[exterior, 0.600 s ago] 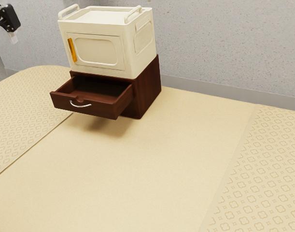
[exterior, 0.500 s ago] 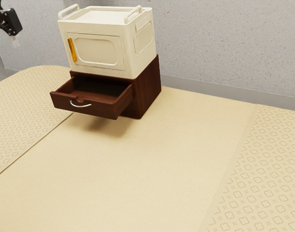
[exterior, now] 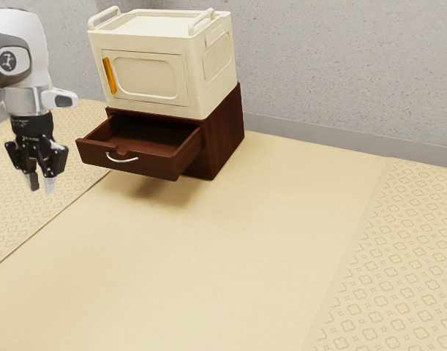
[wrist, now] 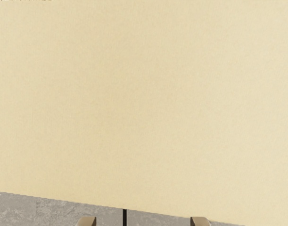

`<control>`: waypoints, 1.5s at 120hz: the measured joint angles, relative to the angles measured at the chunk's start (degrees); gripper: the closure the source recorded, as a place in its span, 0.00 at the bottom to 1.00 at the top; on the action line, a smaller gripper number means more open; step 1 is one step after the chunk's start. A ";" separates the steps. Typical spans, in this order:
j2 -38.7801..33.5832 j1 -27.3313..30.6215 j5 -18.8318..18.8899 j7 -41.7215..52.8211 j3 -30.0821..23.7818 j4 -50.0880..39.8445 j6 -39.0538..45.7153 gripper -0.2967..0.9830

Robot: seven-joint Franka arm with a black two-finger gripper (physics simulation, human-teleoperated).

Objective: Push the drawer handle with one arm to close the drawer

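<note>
Cream table (exterior: 208, 256), meeting mottled grey surface (wrist: 40, 207) in the wrist view; in the exterior view, off-white box (exterior: 143, 75) at eleven o'clock, atop dark-brown cabinet (exterior: 227, 139); drawer (exterior: 153, 164) pulled out; black two-finger gripper (exterior: 42, 186) at nine, released, fingers (exterior: 50, 184) parted; silver drawer handle (exterior: 121, 160) between its two and three o'clock, apart.

Cabinet (exterior: 227, 139) beneath storage box (exterior: 146, 77), against wall (exterior: 340, 73).

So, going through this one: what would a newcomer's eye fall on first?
Probably the cream box with its orange strip, standing on the dark cabinet. Below it, the open drawer juts out, a curved silver handle on its front. Then the arm at the exterior view's left, fingers apart, pointing down.
</note>
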 joint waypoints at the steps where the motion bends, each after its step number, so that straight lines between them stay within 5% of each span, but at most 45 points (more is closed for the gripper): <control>1: 0.02 0.00 -0.01 -0.02 0.00 -0.49 0.42 0.57; 29: 5.85 0.61 -0.05 -0.59 0.94 -5.85 13.66 0.77; 78: 16.88 2.64 -1.79 -1.09 1.06 -2.91 33.04 0.84; 132: 32.03 6.72 -5.34 0.00 0.11 10.70 37.76 0.85; 180: 42.53 16.02 -5.90 2.63 -7.06 24.49 38.27 0.85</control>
